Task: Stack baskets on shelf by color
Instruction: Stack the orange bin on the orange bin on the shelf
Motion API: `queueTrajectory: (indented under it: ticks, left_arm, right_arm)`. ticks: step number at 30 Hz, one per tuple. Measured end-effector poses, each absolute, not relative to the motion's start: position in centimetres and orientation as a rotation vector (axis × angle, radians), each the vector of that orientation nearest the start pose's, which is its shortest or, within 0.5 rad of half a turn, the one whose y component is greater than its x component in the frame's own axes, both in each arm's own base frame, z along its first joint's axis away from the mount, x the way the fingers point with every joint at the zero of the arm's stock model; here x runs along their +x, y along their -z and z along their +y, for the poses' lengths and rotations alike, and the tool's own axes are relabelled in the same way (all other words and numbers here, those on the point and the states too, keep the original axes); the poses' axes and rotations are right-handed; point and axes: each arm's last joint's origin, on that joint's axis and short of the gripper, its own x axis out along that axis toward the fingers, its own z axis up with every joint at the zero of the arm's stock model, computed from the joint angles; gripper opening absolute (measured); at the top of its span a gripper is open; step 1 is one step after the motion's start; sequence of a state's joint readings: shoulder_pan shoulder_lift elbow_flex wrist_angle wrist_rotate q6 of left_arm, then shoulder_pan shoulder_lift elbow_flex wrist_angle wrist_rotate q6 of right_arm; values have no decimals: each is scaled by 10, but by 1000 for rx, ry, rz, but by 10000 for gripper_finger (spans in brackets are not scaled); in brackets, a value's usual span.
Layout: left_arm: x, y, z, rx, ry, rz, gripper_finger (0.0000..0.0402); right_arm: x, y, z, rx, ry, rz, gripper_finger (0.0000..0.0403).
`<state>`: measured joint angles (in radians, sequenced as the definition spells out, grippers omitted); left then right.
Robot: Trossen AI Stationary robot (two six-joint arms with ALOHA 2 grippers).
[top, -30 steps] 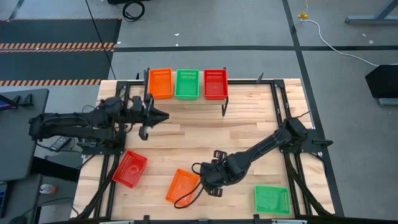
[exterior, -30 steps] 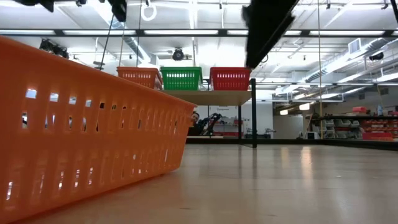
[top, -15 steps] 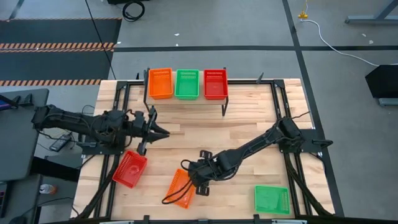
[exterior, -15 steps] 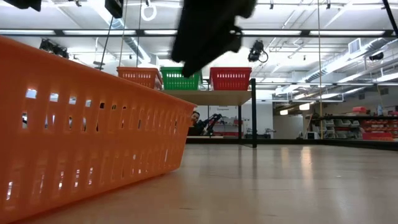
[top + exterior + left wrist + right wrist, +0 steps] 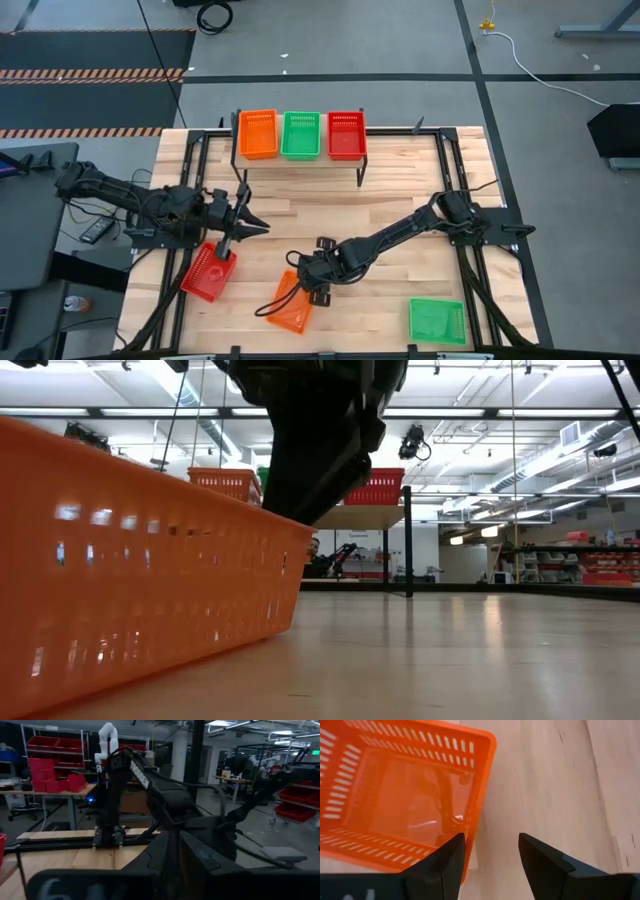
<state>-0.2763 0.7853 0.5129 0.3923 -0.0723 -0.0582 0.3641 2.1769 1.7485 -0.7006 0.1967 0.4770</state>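
Observation:
The shelf (image 5: pixel 300 160) stands at the table's far edge and carries an orange basket (image 5: pixel 258 133), a green one (image 5: pixel 300 135) and a red one (image 5: pixel 346 134) side by side. A loose orange basket (image 5: pixel 291 305) lies on the table near the near edge. My right gripper (image 5: pixel 490 855) is open over its far corner, one finger above the inside and one outside the wall. A loose red basket (image 5: pixel 208 272) lies near the left edge. My left gripper (image 5: pixel 252 222) is nearly closed, just beyond its far corner. A loose green basket (image 5: pixel 437 320) lies near the right. My right gripper comes down at the loose orange basket's end wall (image 5: pixel 481 795) from above, with one finger (image 5: pixel 451 857) over the inside and the other (image 5: pixel 542 857) outside over the table. Whether either finger touches the wall cannot be told. The basket lies flat on the table.
The shelf's black legs (image 5: pixel 361 172) stand on the far part of the table, and black frame rails (image 5: pixel 452 180) run along both sides. In the low view the orange basket's wall (image 5: pixel 150 570) fills the left, and the right arm (image 5: pixel 320 440) hangs before the shelf (image 5: pixel 345 515).
My right gripper has moved toward the table's left, from beside the loose orange basket to over its far corner, and has come lower. My left gripper has moved toward the near edge, from mid-table toward the loose red basket.

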Motion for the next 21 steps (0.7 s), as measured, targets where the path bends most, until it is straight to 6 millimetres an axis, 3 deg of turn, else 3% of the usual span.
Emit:
queueTrajectory:
  ticks: [14, 21]
  left_arm:
    - [174, -293, -54, -96, 222, -103, 50]
    - [177, -287, -64, -96, 188, -65, 50]
  right_arm:
    - [427, -172, 160, 63, 146, 1060, 192]
    - [431, -167, 135, -31, 212, 1072, 192]
